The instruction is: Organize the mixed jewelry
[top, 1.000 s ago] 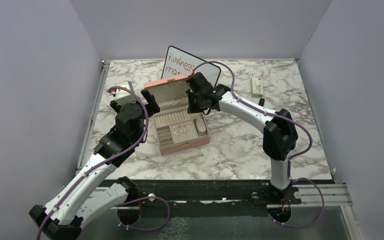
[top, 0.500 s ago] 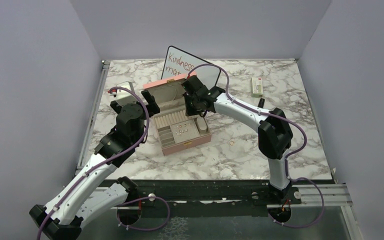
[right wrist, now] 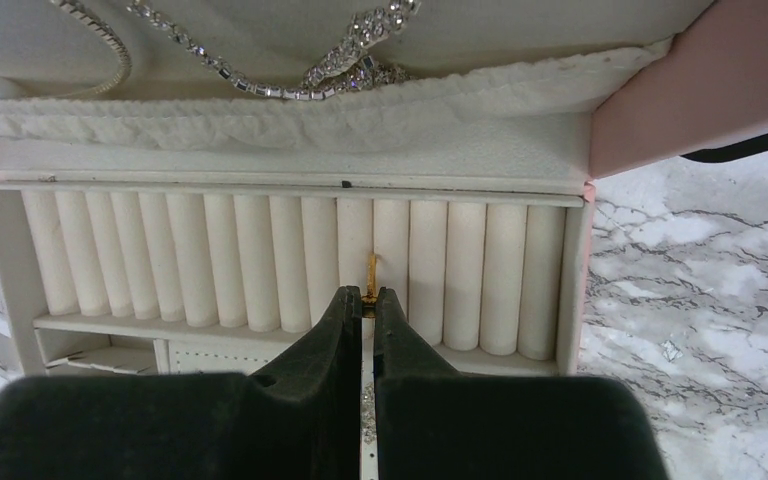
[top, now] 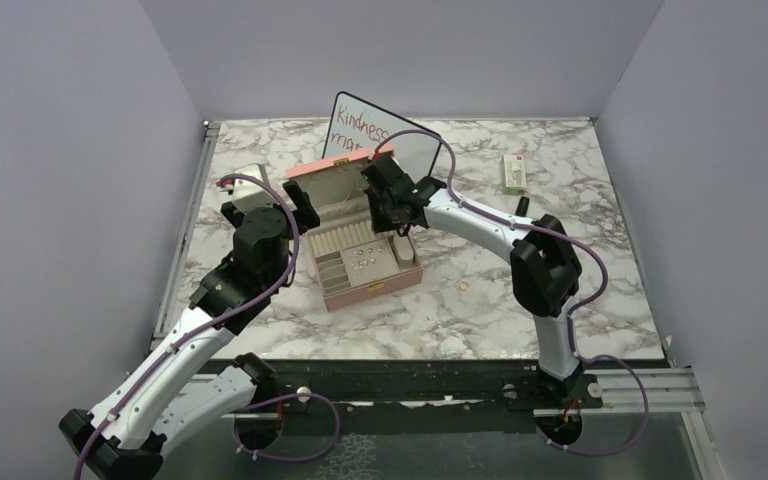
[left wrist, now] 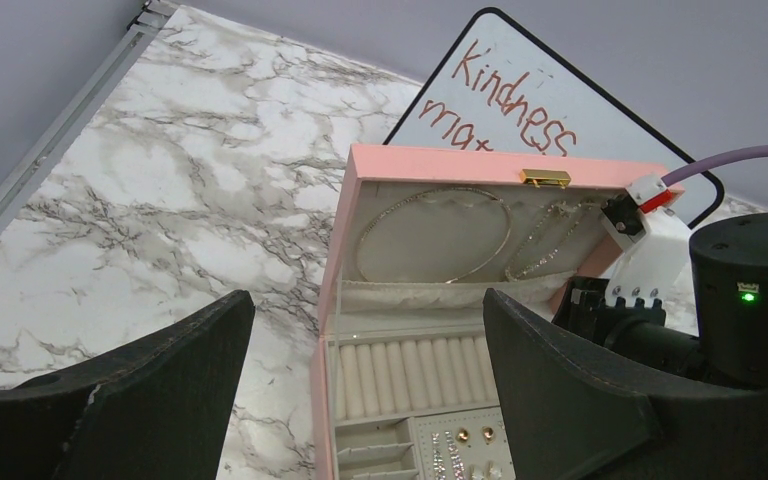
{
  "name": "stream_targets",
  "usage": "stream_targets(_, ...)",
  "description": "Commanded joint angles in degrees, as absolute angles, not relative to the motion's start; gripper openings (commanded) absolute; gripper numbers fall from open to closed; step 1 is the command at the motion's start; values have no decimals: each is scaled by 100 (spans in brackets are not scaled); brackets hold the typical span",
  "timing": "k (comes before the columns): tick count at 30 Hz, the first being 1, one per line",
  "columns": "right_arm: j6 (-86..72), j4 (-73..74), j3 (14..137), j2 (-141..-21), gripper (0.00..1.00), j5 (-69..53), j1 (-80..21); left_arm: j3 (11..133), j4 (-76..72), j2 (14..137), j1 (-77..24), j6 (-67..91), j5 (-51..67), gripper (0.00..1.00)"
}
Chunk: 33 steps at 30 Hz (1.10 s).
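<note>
The pink jewelry box (top: 375,288) stands open in mid-table, its lid upright. My right gripper (right wrist: 363,298) is shut on a small gold ring (right wrist: 370,275), held edge-on just over the white ring rolls (right wrist: 260,260) at the back of the tray. From above, that gripper (top: 392,222) hangs over the box's rear right part. My left gripper (left wrist: 368,300) is open and holds nothing, hovering at the box's left side (top: 298,205). Small gold earrings (left wrist: 462,436) sit on the box's earring pad. Another tiny gold ring (top: 463,286) lies on the marble right of the box.
A whiteboard (top: 365,125) with red writing leans behind the box. A white-green packet (top: 514,172) lies at the back right. A white object (top: 245,175) sits behind the left arm. Sparkly chains (right wrist: 260,75) hang in the lid's pocket.
My right gripper has come down a little over the box's ring rolls, still shut. The left arm has not moved.
</note>
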<state>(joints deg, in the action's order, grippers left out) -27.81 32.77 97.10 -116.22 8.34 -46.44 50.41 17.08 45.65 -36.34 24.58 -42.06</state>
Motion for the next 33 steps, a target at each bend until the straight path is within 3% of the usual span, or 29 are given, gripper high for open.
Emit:
stream_targets(1, -2733, 3043, 9617, -11775, 1, 946, -4674, 4983, 1723, 4533, -3598, 2476, -4342, 85)
stream_targets(14, -2680, 2878, 9638, -12021, 1, 1280, -4694, 4966, 1723, 4550, -3595, 2505, -4325, 85)
stream_targets(24, -2966, 2565, 9285, -11553, 25, 1249, -4719, 4954, 1723, 4555, -3589, 2538, -4306, 85)
stream_targets(33, -3049, 2251, 9003, -11201, 27, 1222, -4719, 4948, 1723, 4555, -3593, 2558, -4290, 85)
